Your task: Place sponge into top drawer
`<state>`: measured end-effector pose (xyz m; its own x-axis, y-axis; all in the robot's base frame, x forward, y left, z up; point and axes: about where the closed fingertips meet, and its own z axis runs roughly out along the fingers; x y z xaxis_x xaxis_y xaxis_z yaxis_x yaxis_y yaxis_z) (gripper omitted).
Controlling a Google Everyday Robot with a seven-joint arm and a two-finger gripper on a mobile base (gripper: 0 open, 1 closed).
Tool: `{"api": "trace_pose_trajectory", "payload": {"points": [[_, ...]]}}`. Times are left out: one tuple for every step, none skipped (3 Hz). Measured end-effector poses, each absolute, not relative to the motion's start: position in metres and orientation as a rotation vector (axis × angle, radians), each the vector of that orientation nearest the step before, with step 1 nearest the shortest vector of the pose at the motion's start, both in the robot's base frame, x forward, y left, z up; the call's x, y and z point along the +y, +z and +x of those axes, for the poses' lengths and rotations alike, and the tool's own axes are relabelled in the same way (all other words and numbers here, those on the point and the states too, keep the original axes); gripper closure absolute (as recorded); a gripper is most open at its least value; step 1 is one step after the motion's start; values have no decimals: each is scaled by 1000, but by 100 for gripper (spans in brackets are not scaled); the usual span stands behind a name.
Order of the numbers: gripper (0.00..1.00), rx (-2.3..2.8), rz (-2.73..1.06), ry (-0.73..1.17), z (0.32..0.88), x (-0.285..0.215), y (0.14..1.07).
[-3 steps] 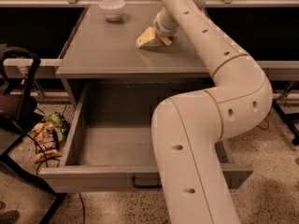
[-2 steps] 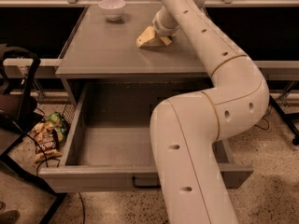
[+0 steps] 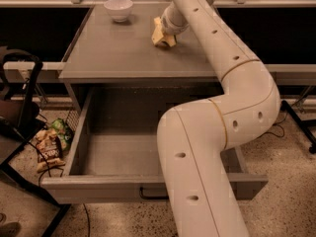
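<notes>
The pale-yellow sponge (image 3: 160, 32) is tilted on edge at the back of the grey cabinet top (image 3: 123, 53), just above its surface. My gripper (image 3: 168, 31) is at the sponge's right side, mostly hidden behind my white wrist, and is shut on the sponge. The top drawer (image 3: 98, 187) is pulled fully open below the cabinet top, with its black bar handle (image 3: 148, 195) facing the camera. My arm (image 3: 207, 147) crosses over the drawer's right half and hides it.
A white bowl (image 3: 118, 8) stands at the back left of the cabinet top. Snack bags (image 3: 49, 147) lie on the floor left of the drawer. A black frame (image 3: 19, 112) stands at the far left. A black stand leg (image 3: 296, 122) is on the right.
The sponge has tipped more upright and risen slightly off the cabinet top in the gripper. The drawer and bowl have not moved.
</notes>
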<state>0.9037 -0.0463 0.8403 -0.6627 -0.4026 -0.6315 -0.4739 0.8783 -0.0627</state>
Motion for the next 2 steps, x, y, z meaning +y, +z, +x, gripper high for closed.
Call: {"api": "trace_pose_trajectory", "payload": {"points": [[100, 2287, -630, 190, 890, -71, 894], [100, 2168, -617, 204, 857, -107, 980]]}}
